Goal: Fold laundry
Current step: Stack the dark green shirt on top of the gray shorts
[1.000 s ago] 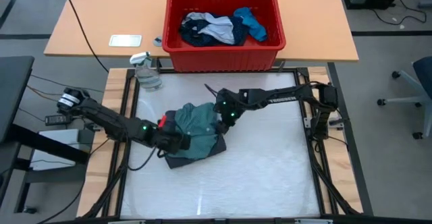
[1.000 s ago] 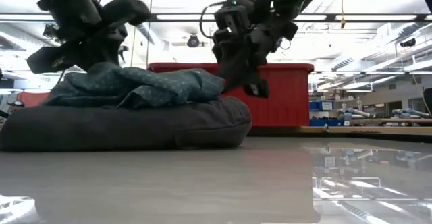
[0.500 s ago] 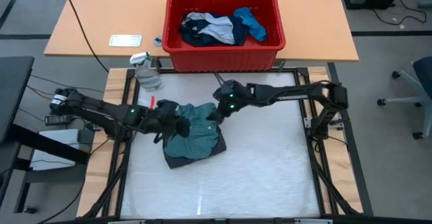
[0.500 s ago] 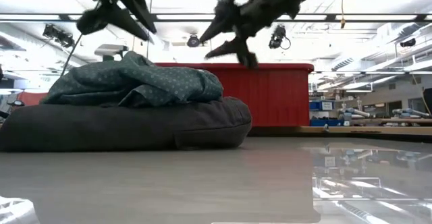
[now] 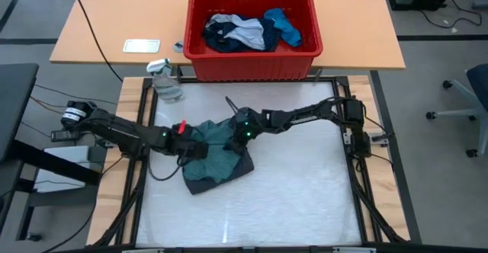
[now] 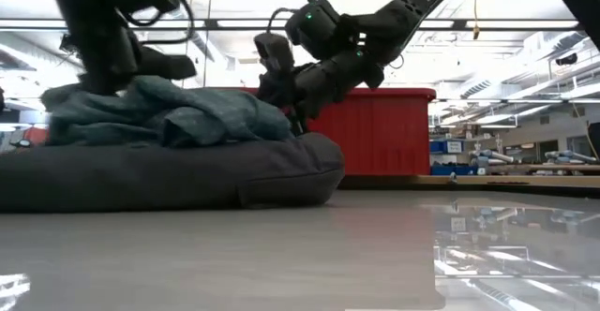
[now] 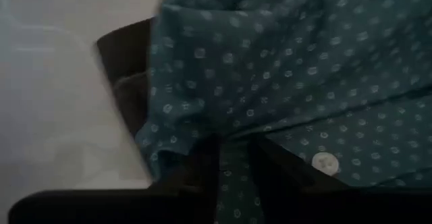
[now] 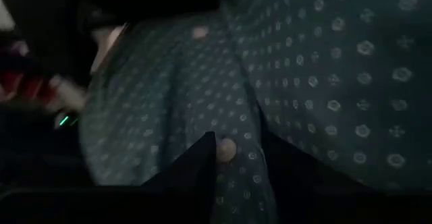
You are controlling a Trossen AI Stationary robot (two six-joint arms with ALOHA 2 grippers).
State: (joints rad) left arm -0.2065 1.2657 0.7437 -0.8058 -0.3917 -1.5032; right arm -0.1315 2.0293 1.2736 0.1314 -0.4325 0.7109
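Atop dark grey piece [image 5: 200, 181] — teal-green shirt [image 5: 217, 142], crumpled

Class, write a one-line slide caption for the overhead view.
Both claws, left and right, press into a teal shirt atop a dark grey garment.

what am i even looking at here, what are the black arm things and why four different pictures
It is a robot with two dark arms working at a table, folding laundry. One picture looks straight down from above, one looks level across the table top, and two come from cameras on each arm's wrist.

On the table a teal-green dotted shirt lies bunched on top of a dark grey piece. The left gripper is down on the shirt's left side and the right gripper on its right side; in both wrist pictures shirt cloth sits between the fingers, so each seems to be pinching a fold.

Behind the table a red bin holds more clothes, and a clear spray bottle stands by the table's corner.
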